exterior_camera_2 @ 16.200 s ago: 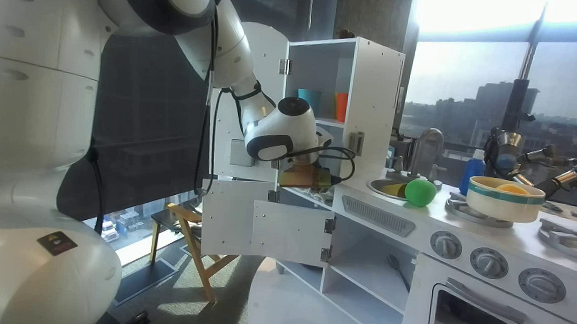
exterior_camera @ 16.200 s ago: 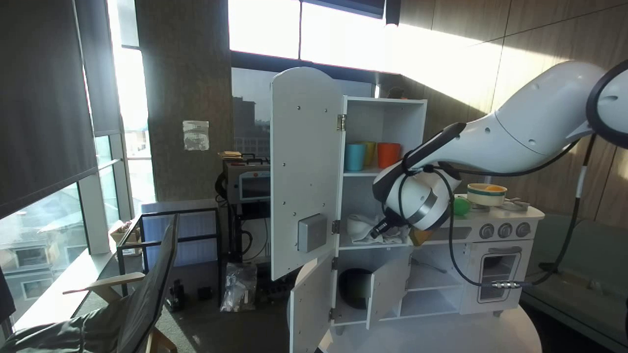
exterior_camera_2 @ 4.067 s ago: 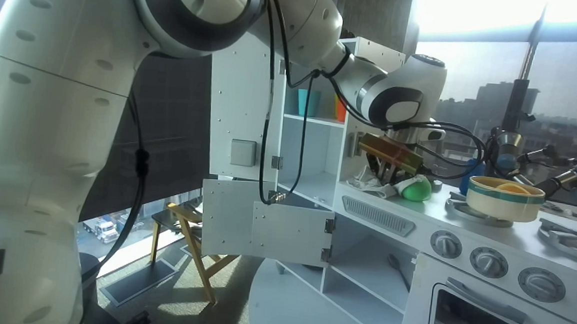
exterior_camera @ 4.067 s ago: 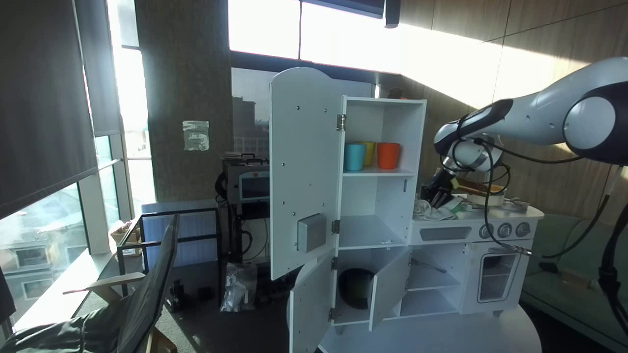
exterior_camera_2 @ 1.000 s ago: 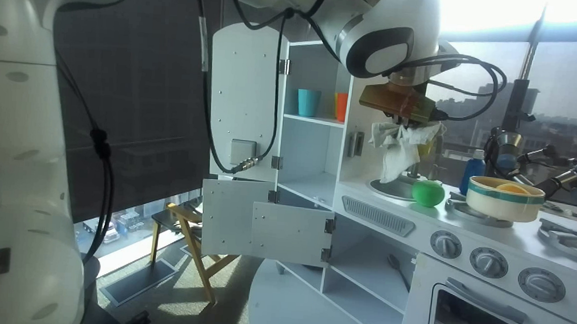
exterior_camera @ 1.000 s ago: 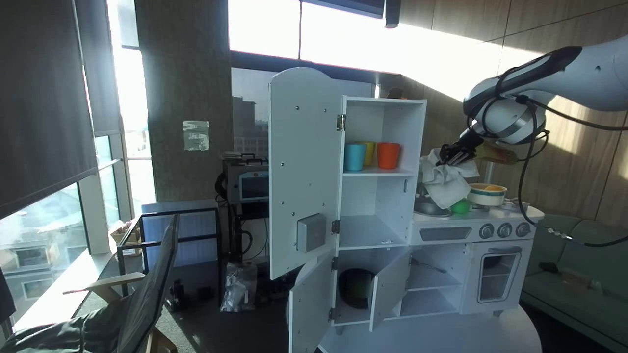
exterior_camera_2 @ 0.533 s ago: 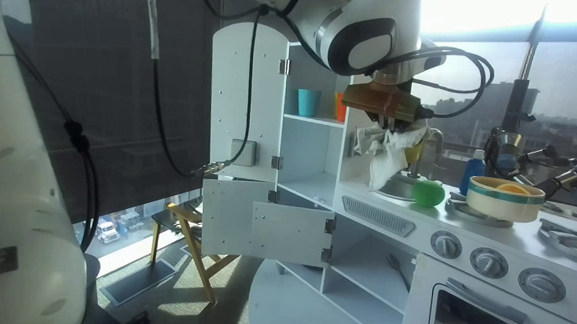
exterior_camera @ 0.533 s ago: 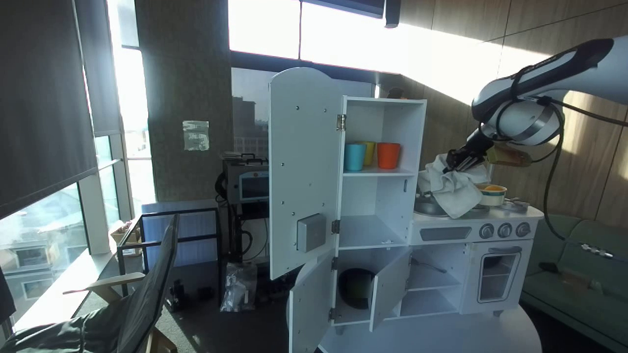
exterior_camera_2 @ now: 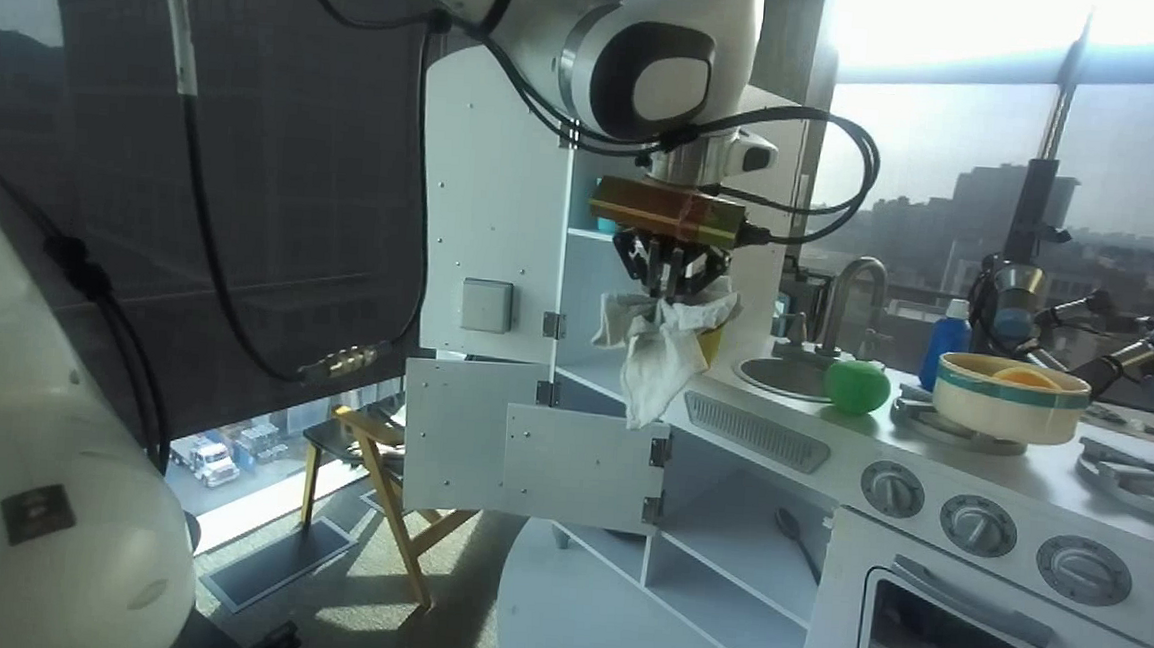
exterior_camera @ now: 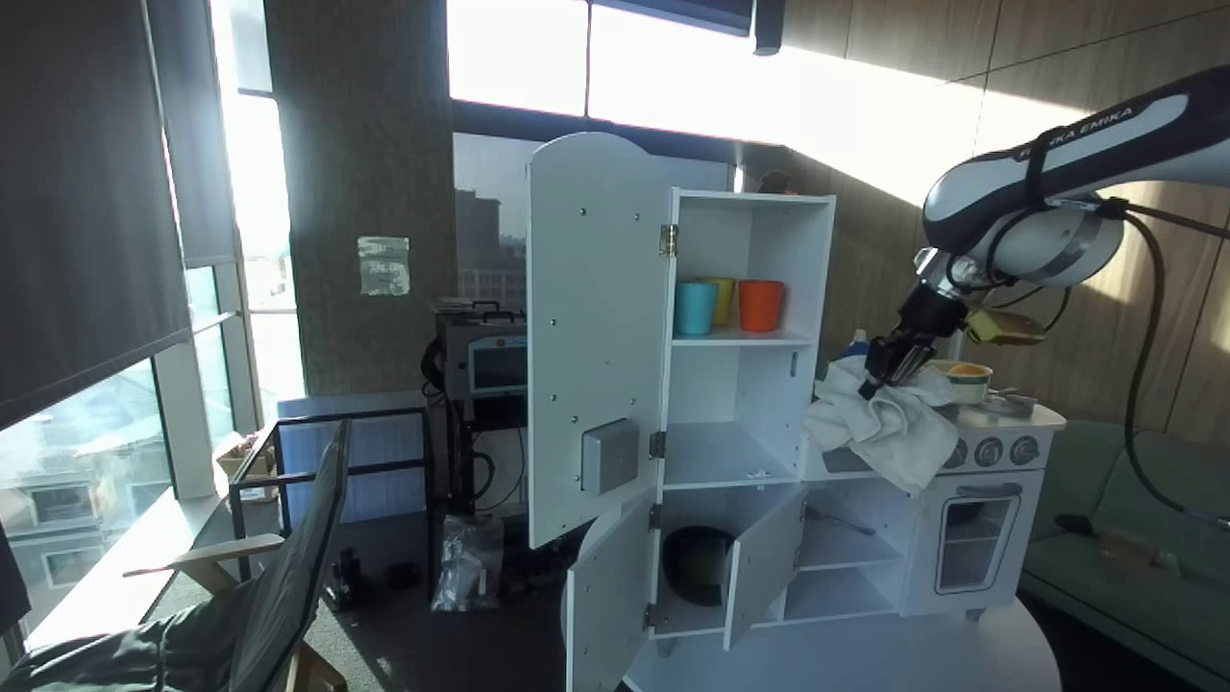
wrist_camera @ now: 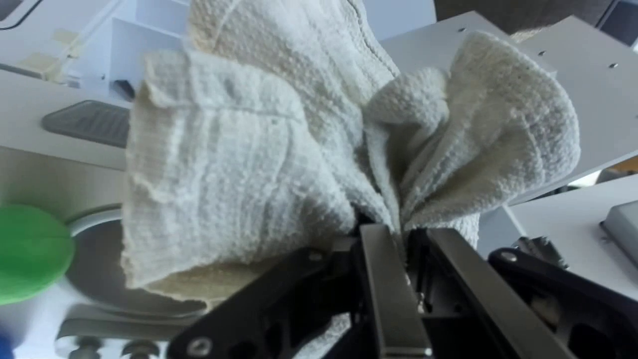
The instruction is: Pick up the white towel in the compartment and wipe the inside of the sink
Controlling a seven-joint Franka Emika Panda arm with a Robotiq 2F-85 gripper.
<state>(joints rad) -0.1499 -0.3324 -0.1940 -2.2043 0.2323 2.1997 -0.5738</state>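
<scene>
From the claw (exterior_camera_2: 664,292) hangs a nubby towel (wrist_camera: 249,174).

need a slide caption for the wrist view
White towel bunched in the robot's hand, the sink and a round green object at the picture's left.

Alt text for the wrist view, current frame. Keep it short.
Gripper at the bottom, pinching a bunched white towel that fills the middle of the frame. At left are a round green object, cut off by the frame edge, and a gray sink partly hidden by the towel. White panels with screws show upper right.
</scene>
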